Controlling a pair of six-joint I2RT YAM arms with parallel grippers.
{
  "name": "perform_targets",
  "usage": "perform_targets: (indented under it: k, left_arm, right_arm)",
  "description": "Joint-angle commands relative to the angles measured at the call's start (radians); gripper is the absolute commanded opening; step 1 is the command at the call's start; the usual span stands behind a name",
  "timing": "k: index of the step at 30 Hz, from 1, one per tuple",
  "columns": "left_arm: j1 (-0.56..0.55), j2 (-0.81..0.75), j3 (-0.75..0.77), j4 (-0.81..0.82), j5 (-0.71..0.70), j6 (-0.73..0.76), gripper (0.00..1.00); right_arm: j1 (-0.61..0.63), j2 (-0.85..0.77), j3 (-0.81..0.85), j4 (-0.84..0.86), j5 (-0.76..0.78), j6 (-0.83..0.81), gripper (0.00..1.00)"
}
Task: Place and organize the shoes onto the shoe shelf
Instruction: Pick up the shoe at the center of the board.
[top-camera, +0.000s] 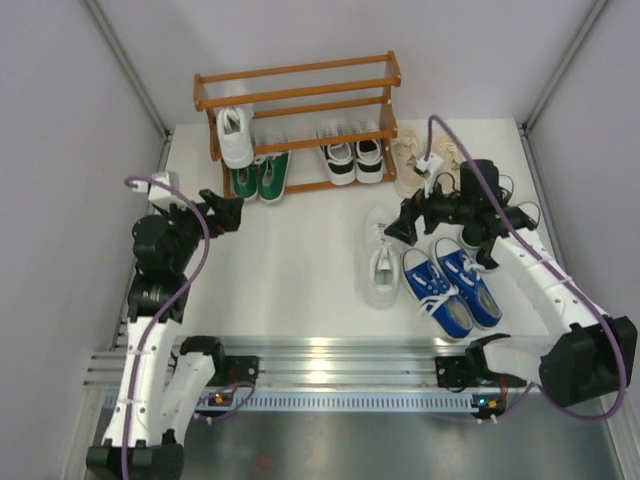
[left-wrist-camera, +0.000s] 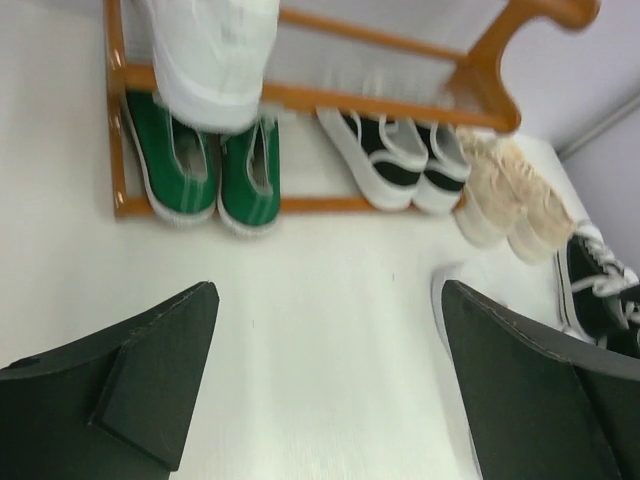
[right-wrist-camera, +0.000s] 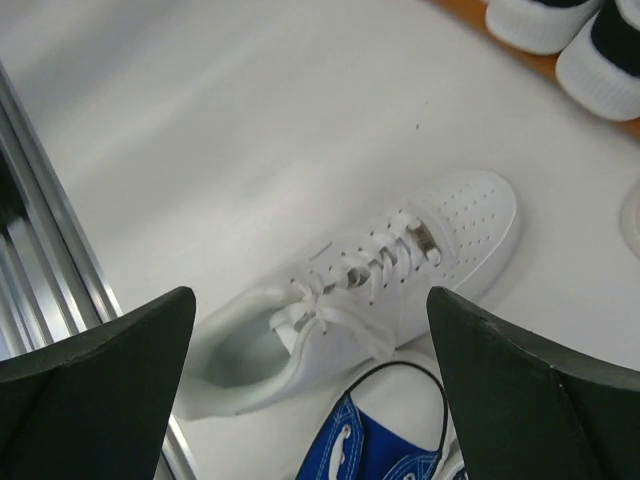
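The right tool (right-wrist-camera: 310, 296), spread and empty like the left tool (left-wrist-camera: 330, 292), hangs over the white sneaker (right-wrist-camera: 400, 262) on the table (top-camera: 300, 240) left of the blue sneakers (top-camera: 452, 288); best pinch its midfoot squarely, laces clear.

Bare tabletop (top-camera: 300, 230) fronts the shoe shelf (top-camera: 296, 71); bottom tier blocked (green pair (top-camera: 258, 178), black-and-white pair (top-camera: 354, 160)).
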Motion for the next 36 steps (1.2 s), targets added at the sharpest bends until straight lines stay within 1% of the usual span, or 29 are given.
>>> perform_targets:
  k: [1, 2, 4, 5, 6, 7, 9, 10, 13, 17, 18, 19, 21, 22, 24, 25, 27, 28, 30, 31, 32, 33, 34, 35, 36]
  left_arm:
    - [0.004, -0.168, -0.112, -0.179, 0.111, -0.055, 0.98]
    - [0.004, -0.202, -0.138, -0.204, 0.141, -0.056, 0.98]
    - [0.004, -0.278, -0.178, -0.216, 0.199, -0.076, 0.98]
    - [0.004, -0.301, -0.221, -0.217, 0.242, -0.111, 0.98]
    - [0.004, -0.312, -0.238, -0.223, 0.260, -0.131, 0.98]
    - [0.004, -0.334, -0.273, -0.221, 0.273, -0.172, 0.98]
    - [0.004, -0.349, -0.292, -0.218, 0.293, -0.223, 0.98]
    - [0.004, -0.355, -0.301, -0.213, 0.300, -0.261, 0.98]
    - [0.006, -0.343, -0.324, -0.207, 0.317, -0.307, 0.96]
    - [0.004, -0.276, -0.356, -0.198, 0.377, -0.357, 0.94]
    - [0.004, -0.250, -0.364, -0.198, 0.395, -0.361, 0.93]
    - [0.004, -0.240, -0.368, -0.197, 0.395, -0.366, 0.93]
    - [0.000, -0.233, -0.374, -0.187, 0.383, -0.375, 0.92]
    - [-0.020, -0.237, -0.376, -0.180, 0.376, -0.378, 0.92]
    - [-0.049, -0.228, -0.381, -0.171, 0.334, -0.393, 0.92]
    - [-0.092, -0.225, -0.384, -0.164, 0.313, -0.401, 0.92]
    - [-0.150, -0.205, -0.391, -0.123, 0.259, -0.439, 0.91]
    - [-0.231, -0.193, -0.397, -0.105, 0.188, -0.452, 0.91]
    - [-0.340, -0.135, -0.396, -0.036, 0.086, -0.487, 0.91]
    - [-0.462, -0.107, -0.390, -0.007, -0.028, -0.498, 0.90]
    - [-0.530, -0.075, -0.381, 0.019, -0.081, -0.508, 0.89]
    - [-0.589, 0.000, -0.370, 0.079, -0.133, -0.524, 0.88]
    - [-0.697, 0.041, -0.356, 0.108, -0.184, -0.531, 0.87]
    - [-0.745, 0.084, -0.321, 0.136, -0.271, -0.535, 0.87]
    - [-0.785, 0.174, -0.300, 0.197, -0.310, -0.542, 0.85]
  right_arm:
    - [0.108, -0.033, -0.041, -0.163, 0.241, -0.226, 0.99]
    - [0.150, -0.033, -0.050, -0.181, 0.264, -0.234, 0.99]
    - [0.189, -0.026, -0.070, -0.195, 0.325, -0.247, 0.99]
    - [0.227, -0.023, -0.075, -0.194, 0.357, -0.251, 0.99]
    - [0.244, -0.015, -0.081, -0.183, 0.412, -0.249, 0.99]
    - [0.266, -0.009, -0.093, -0.174, 0.434, -0.248, 0.98]
    - [0.278, 0.014, -0.101, -0.154, 0.482, -0.241, 0.98]
    - [0.277, 0.023, -0.104, -0.149, 0.488, -0.237, 0.97]
    - [0.287, 0.063, -0.111, -0.130, 0.491, -0.225, 0.93]
    - [0.289, 0.103, -0.127, -0.091, 0.488, -0.208, 0.88]
    - [0.289, 0.111, -0.122, -0.090, 0.485, -0.205, 0.85]
    - [0.289, 0.115, -0.119, -0.087, 0.482, -0.195, 0.79]
    - [0.289, 0.131, -0.110, -0.087, 0.454, -0.185, 0.70]
    - [0.289, 0.138, -0.105, -0.088, 0.444, -0.183, 0.61]
    - [0.286, 0.157, -0.093, -0.088, 0.422, -0.175, 0.47]
    - [0.287, 0.161, -0.089, -0.090, 0.419, -0.172, 0.32]
    - [0.287, 0.172, -0.081, -0.094, 0.410, -0.165, 0.17]
    - [0.281, 0.172, -0.079, -0.090, 0.407, -0.162, 0.02]
    - [0.278, 0.165, -0.078, -0.087, 0.391, -0.152, 0.00]
    - [0.274, 0.161, -0.079, -0.085, 0.385, -0.151, 0.00]
    - [0.272, 0.148, -0.081, -0.082, 0.376, -0.146, 0.00]
    - [0.265, 0.140, -0.087, -0.071, 0.371, -0.142, 0.00]
    - [0.260, 0.132, -0.092, -0.065, 0.368, -0.137, 0.00]
    - [0.255, 0.116, -0.095, -0.059, 0.355, -0.136, 0.00]
    - [0.249, 0.109, -0.102, -0.053, 0.347, -0.131, 0.00]
